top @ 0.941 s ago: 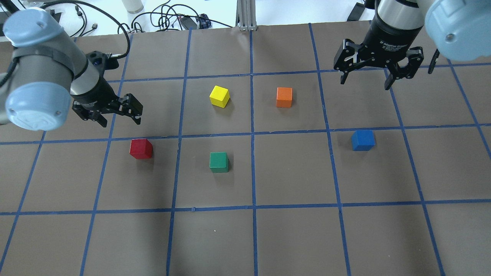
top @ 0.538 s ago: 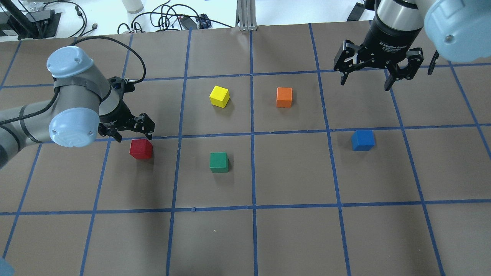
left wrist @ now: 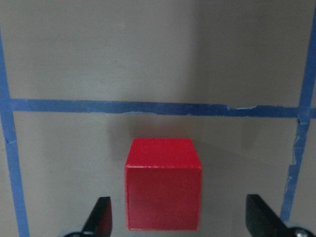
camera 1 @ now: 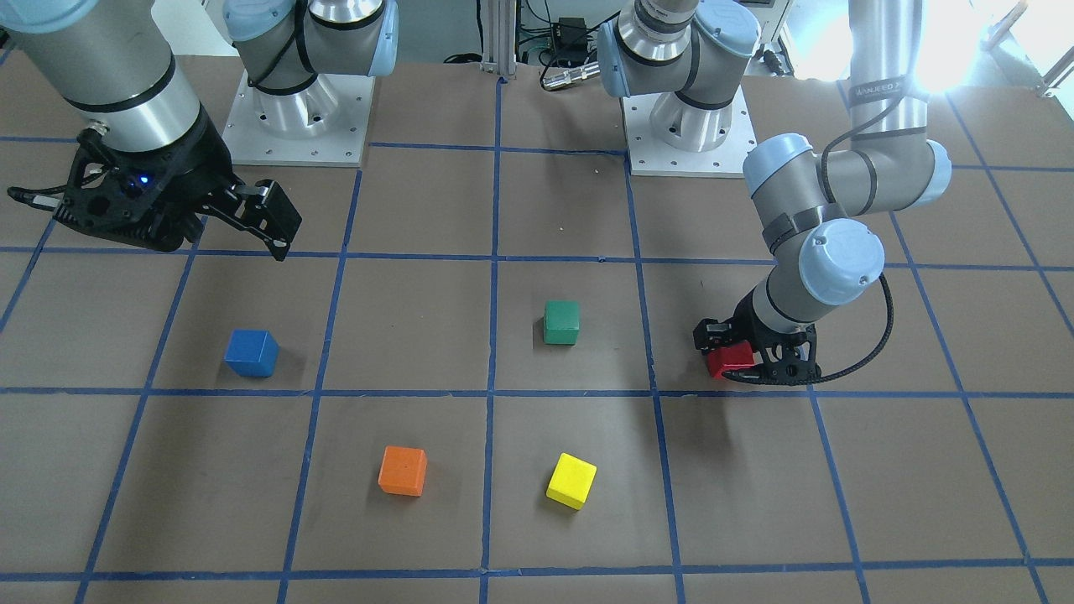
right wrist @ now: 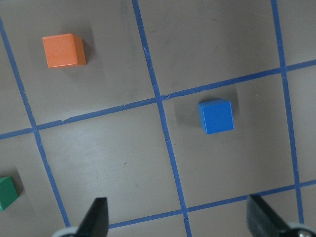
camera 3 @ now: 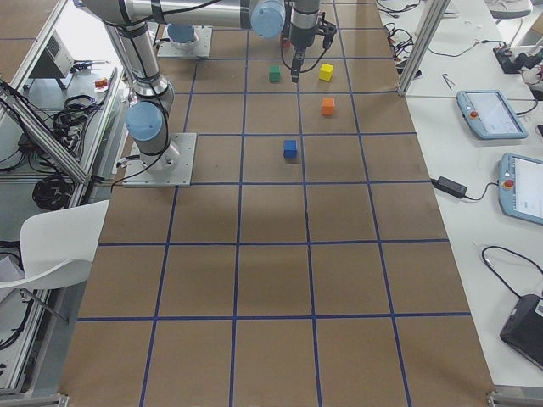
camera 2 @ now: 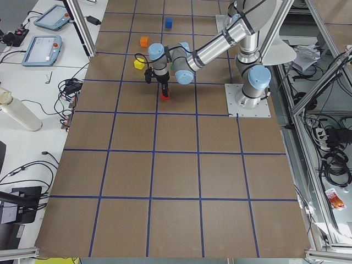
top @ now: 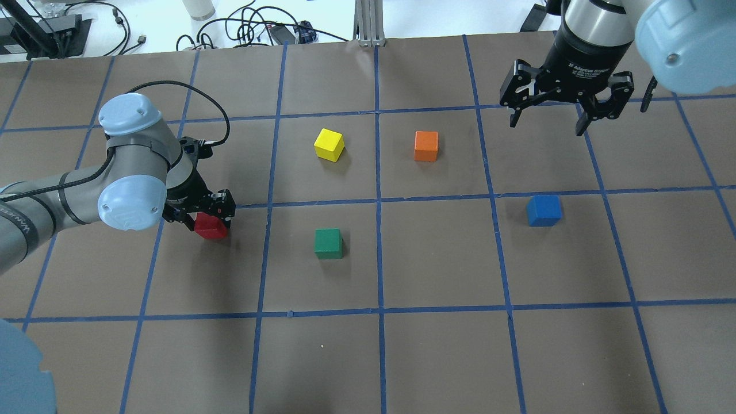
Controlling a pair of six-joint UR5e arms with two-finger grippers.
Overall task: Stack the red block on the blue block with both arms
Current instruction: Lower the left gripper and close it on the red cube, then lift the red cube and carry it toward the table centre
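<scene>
The red block (top: 211,227) lies on the brown mat left of centre. My left gripper (top: 202,214) is low over it and open. In the left wrist view the red block (left wrist: 163,182) sits between the two fingertips (left wrist: 101,219) with a gap on each side. It also shows in the front view (camera 1: 727,360). The blue block (top: 543,210) lies on the right, alone, and shows in the right wrist view (right wrist: 216,116). My right gripper (top: 549,122) is open and empty, held high, beyond the blue block.
A green block (top: 328,243) lies right of the red one. A yellow block (top: 329,144) and an orange block (top: 426,145) lie further back. Cables lie on the white surface past the mat's far edge (top: 241,26).
My left arm has swung right and come down, so its open fingers now straddle the red block. The right arm and all blocks have not moved.
</scene>
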